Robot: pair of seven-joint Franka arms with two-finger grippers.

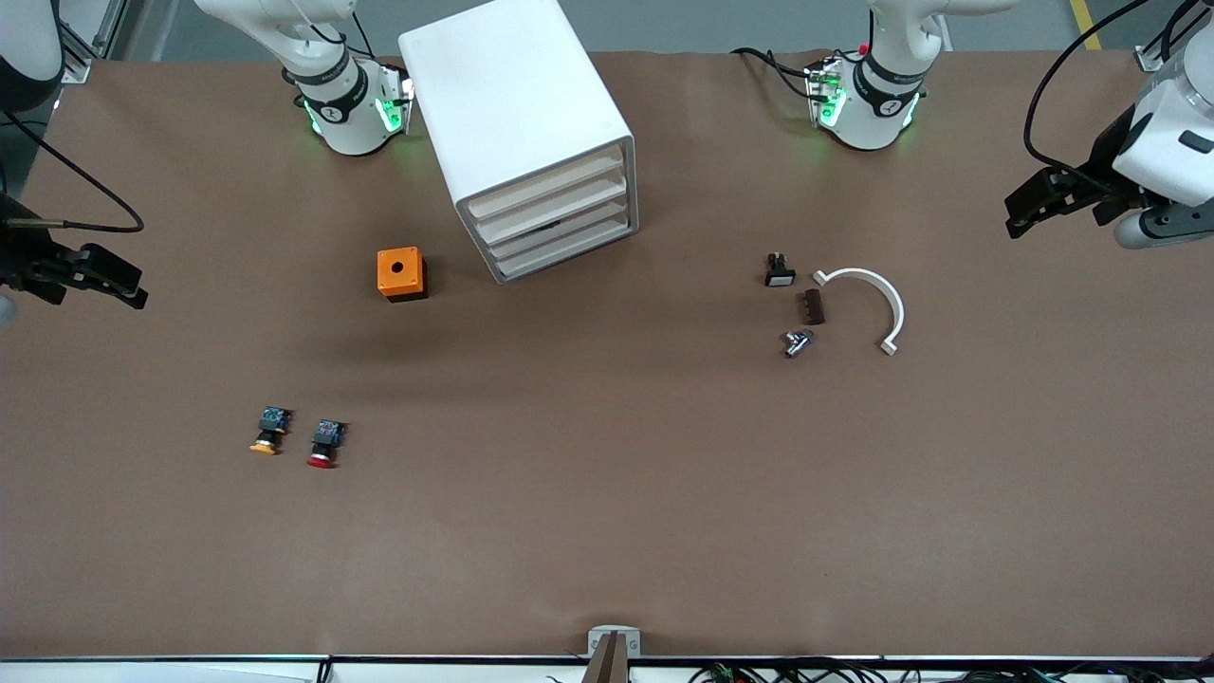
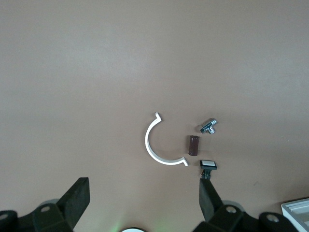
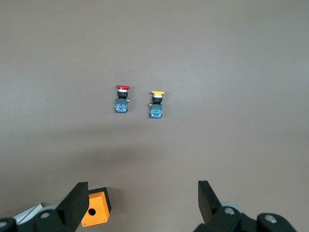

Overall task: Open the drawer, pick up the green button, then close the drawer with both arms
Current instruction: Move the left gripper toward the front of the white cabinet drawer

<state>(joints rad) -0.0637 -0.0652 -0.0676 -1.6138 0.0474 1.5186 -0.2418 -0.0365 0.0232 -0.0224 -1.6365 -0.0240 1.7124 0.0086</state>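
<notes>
You see the drawer (image 1: 567, 250) closed, lowest in the white cabinet (image 1: 517, 114), at 2 o'clock from the orange box (image 1: 402, 274); the green button is not visible, perhaps inside. Both arms wait: the left tool (image 2: 144, 203) and the right tool (image 3: 142, 205) hang over the tabletop (image 1: 607, 493), fingers apart.

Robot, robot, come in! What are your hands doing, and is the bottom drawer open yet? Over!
Left gripper open, over the table's left-arm end. Right gripper open, over the right-arm end. Drawer shut, green button not in view. Nothing blocking the drawer front.
</notes>
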